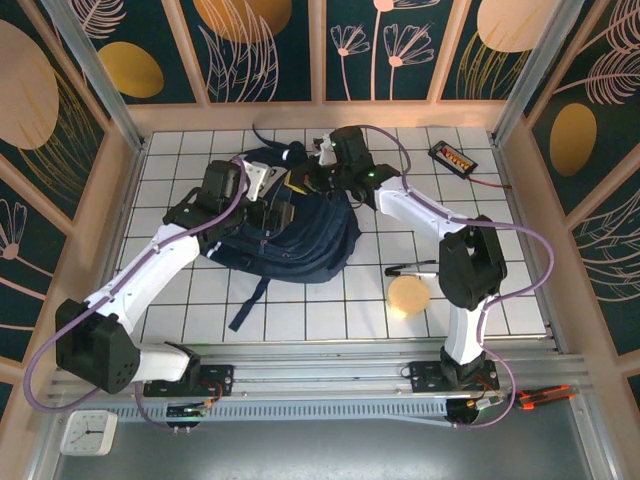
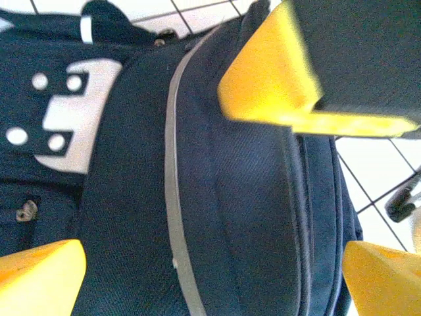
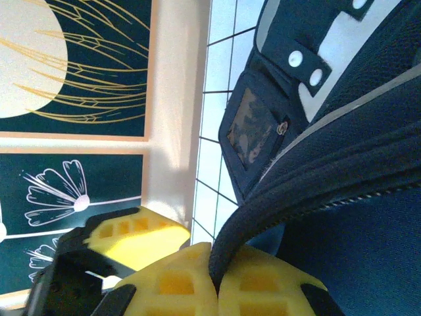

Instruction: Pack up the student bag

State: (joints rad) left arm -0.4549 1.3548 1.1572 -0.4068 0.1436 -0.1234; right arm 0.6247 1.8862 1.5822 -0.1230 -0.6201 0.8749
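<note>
Bag position: student bag (image 1: 300,245) lies flat on the white tiled table (image 1: 500,300), at the centre of the top view and a little toward the upper edge, with a black strap trailing to the lower left.
Right gripper: right gripper (image 3: 214,266) sits at the bag's upper edge. Its yellow fingers are pinched tight on a dark padded rim of the bag, at bottom centre of the right wrist view.
Left gripper: left gripper (image 1: 262,192) hovers over the bag's upper left part. Its jaws are spread wide and hold nothing, with navy fabric showing between the two yellow tips in the left wrist view.
Handling: probably soft and floppy. The fabric would sag and fold when lifted by one point, is not fragile, and looks grippy rather than slick.
Where to hold: the padded rim or a strap seems best, since broad panels would only bunch.
Nearby: tan disc (image 1: 409,296) and black pen (image 1: 410,268) lie right of the bag, apart from it.
</note>
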